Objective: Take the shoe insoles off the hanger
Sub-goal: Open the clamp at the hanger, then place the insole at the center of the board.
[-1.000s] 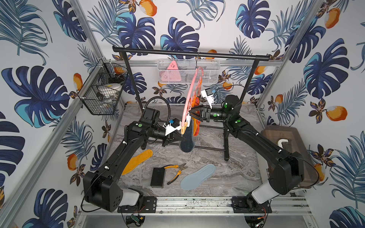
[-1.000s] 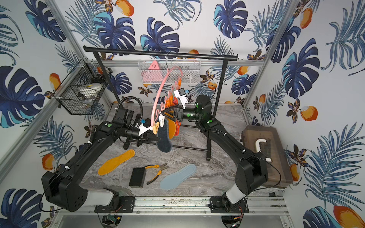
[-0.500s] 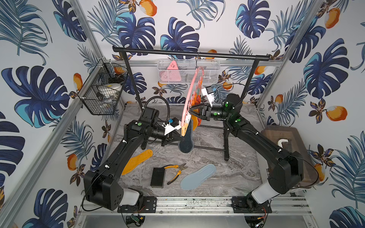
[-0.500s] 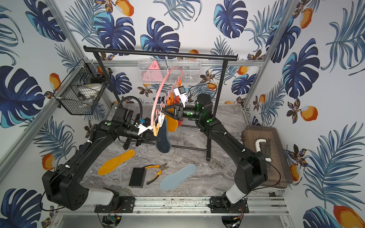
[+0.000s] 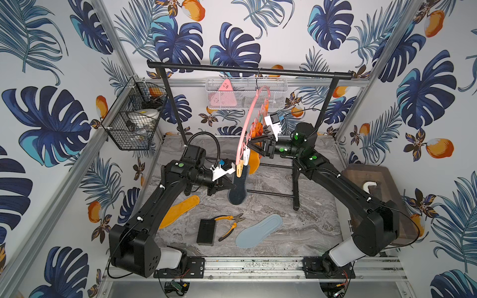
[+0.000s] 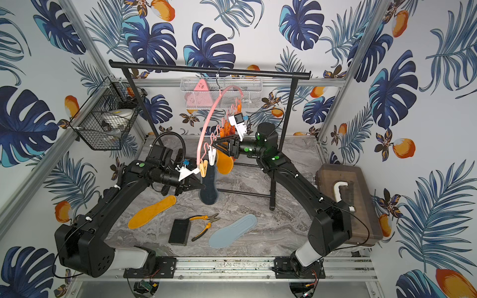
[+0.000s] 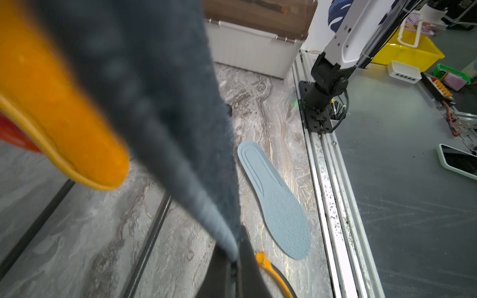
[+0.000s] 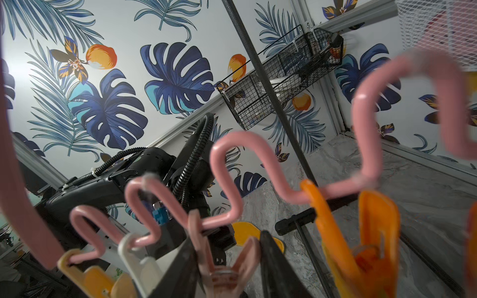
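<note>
Left end effector (image 7: pixel 235 259) pinches dark grey insole (image 5: pixel 237 192).

Grey insole (image 5: pixel 238 192) is off tilted pink hanger (image 5: pixel 248 120); blue insole (image 5: pixel 259 231) flat.
</note>
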Robot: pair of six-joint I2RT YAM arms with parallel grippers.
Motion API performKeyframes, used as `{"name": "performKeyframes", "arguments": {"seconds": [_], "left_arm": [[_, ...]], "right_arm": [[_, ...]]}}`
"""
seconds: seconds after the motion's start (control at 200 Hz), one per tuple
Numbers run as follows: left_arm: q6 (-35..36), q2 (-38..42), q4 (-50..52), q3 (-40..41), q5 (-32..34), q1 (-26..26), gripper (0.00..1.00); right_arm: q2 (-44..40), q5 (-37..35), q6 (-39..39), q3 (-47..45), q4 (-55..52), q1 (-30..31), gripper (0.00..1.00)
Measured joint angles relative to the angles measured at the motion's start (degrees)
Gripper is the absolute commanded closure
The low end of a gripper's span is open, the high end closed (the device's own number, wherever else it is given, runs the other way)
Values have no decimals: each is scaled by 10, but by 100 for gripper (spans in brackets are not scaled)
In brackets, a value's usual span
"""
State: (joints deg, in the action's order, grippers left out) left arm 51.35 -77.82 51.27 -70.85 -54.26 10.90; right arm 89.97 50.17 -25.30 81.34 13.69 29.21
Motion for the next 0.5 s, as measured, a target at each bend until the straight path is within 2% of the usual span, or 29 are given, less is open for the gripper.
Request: {"name": "performKeyframes", "arguments": {"seconds": [0.205, 0.5], "left_arm": [[-7, 14, 26, 5, 110, -35, 100], [-80, 63, 38, 28, 310, -97, 100]], "right_arm": [[-17, -40, 28, -22, -30, 0, 45], [-93, -125, 54, -110, -56, 0, 40]]}}
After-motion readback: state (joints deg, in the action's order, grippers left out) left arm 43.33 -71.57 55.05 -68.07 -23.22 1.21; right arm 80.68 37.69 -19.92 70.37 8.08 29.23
